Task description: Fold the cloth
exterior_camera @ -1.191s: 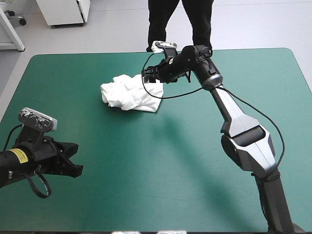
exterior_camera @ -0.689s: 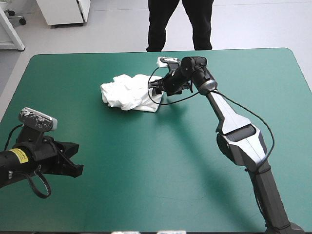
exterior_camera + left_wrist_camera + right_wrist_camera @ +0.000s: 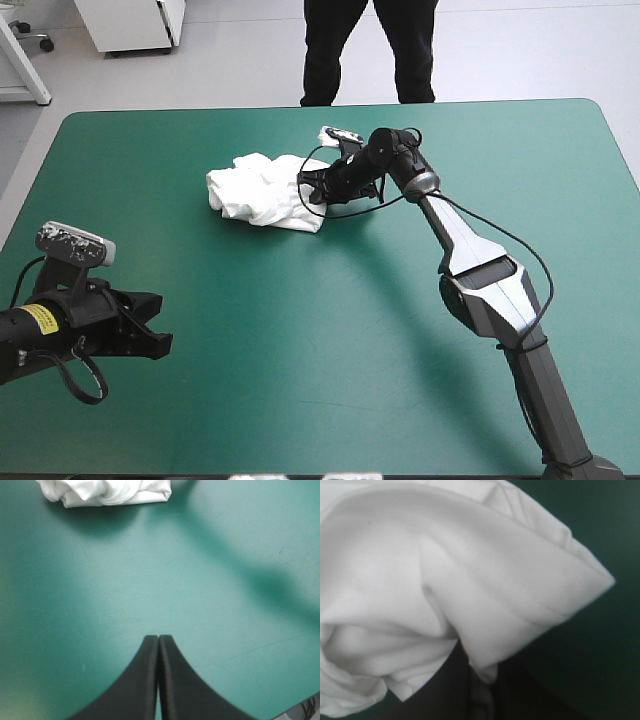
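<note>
- The T-shirt [image 3: 262, 190] is soft, matt white fabric bunched into rounded ridges and hollows. In the right wrist view a stitched hem runs along one flap, which ends in a blunt corner.
- The table's teal-green cover [image 3: 330, 340] is smooth and flat, with a few fine scratches (plain only in the left wrist view).
- Both grippers carry broad black fingers, curved like fins and tapering to a point.
- The right gripper [image 3: 313, 187] sits low at the heap's right edge, touching the cloth. Its fingers [image 3: 445, 690] are all but closed, with a strip of white fabric pinched between them and more fabric draped over their tips.
- The left gripper [image 3: 159, 641] hangs over bare cover near the table's left and near edges, well apart from the shirt. Its two fingers are pressed together into one pointed arch.
- The right arm stretches from the table's near right corner to the heap. A dark band of shadow [image 3: 260, 580] lies on the cover ahead of the left gripper and off to one side.
- The T-shirt lies as a crumpled heap in the table's far half, a little left of the middle and away from every edge. It is neither spread nor folded: lumpy on its left, with a flatter flap on the side toward the right gripper.
</note>
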Available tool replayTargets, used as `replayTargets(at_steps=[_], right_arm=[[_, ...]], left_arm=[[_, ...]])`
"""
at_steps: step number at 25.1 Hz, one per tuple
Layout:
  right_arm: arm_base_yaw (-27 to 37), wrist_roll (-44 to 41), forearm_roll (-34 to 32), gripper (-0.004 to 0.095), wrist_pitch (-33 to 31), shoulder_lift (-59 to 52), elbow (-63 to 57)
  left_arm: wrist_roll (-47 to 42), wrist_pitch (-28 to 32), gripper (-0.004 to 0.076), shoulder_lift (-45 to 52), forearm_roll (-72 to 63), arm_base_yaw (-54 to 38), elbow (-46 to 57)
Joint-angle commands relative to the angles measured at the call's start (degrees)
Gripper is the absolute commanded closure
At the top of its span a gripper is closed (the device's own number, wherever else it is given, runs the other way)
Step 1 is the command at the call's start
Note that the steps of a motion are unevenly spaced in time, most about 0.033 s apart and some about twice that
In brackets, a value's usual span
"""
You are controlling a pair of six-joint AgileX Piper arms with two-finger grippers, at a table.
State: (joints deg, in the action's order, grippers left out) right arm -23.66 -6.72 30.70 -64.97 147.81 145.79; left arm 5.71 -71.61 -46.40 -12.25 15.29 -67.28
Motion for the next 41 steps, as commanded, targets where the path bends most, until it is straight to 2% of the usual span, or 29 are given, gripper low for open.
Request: replayTargets(at_steps=[1,5,8,10,15,19,22,23,24,25,26,27,28,30,36,41], right_arm=[[0.3,0.2,-3.5,0.0925,-4.8,-4.5,1.8],[-0.4,-3.0,-21.7,0.0925,-4.7,-7.8,1.9],[-0.2,-4.1,-29.1,0.0925,-4.4,-10.4,1.8],[0.0,-4.1,-31.6,0.0925,-4.4,-11.7,1.8],[2.1,-3.6,-32.7,0.0925,-5.3,-13.5,1.4],[5.2,-3.6,-33.4,0.0925,-6.5,-14.3,-4.0],[7.2,-3.1,-34.2,0.0925,-2.4,-17.8,-13.7],[7.9,-2.5,-36.4,0.0925,0.7,-20.2,-18.8],[9.3,-3.0,-40.0,0.0925,9.4,-26.9,-31.8],[9.9,-2.6,-41.0,0.0925,13.2,-30.1,-37.8],[11.9,-1.1,-41.3,0.0925,21.0,-37.4,-53.0],[13.2,-1.0,-41.4,0.0926,23.6,-40.6,-57.6],[16.2,-0.5,-41.4,0.0925,29.1,-46.1,-66.9],[20.7,-0.3,-41.2,0.0925,32.1,-51.7,-74.5],[33.3,2.9,-40.3,0.0925,30.4,-57.5,-78.7],[40.0,3.3,-40.3,0.0925,30.0,-57.6,-81.7]], left_arm=[[-2.1,3.0,0.0733,0.0,-1.6,-0.1,-1.2],[-3.6,2.6,0.0733,0.0,-2.4,-0.1,-1.2],[-4.4,2.5,0.0733,0.0,-3.7,-0.1,-1.2],[-4.4,1.8,0.0733,0.0,-5.0,-0.1,-1.2],[-4.4,0.3,0.0733,0.1,-6.5,-0.1,-1.2],[-4.4,-0.6,0.0733,0.2,-6.5,-0.1,-1.2],[-4.4,-1.8,0.0733,0.2,-6.5,-0.1,-1.2],[-4.4,-2.2,0.0733,0.2,-6.5,-0.1,-1.2],[-4.1,-2.2,0.0733,0.2,-6.1,-0.1,-1.2],[-4.0,-2.2,0.0733,0.2,-5.8,-0.1,-1.2],[-4.0,-1.8,0.0733,0.2,-5.5,-0.1,-1.2],[-3.7,-1.1,0.0733,0.2,-5.5,-0.1,-1.2],[-3.3,0.2,0.0733,0.1,-5.9,-0.1,-1.2],[-3.1,0.7,0.0733,0.1,-6.3,-0.1,-1.2],[-3.1,0.7,0.0733,0.1,-6.3,-0.1,-1.2],[-3.1,0.7,0.0733,0.1,-6.3,-0.1,-1.2]])
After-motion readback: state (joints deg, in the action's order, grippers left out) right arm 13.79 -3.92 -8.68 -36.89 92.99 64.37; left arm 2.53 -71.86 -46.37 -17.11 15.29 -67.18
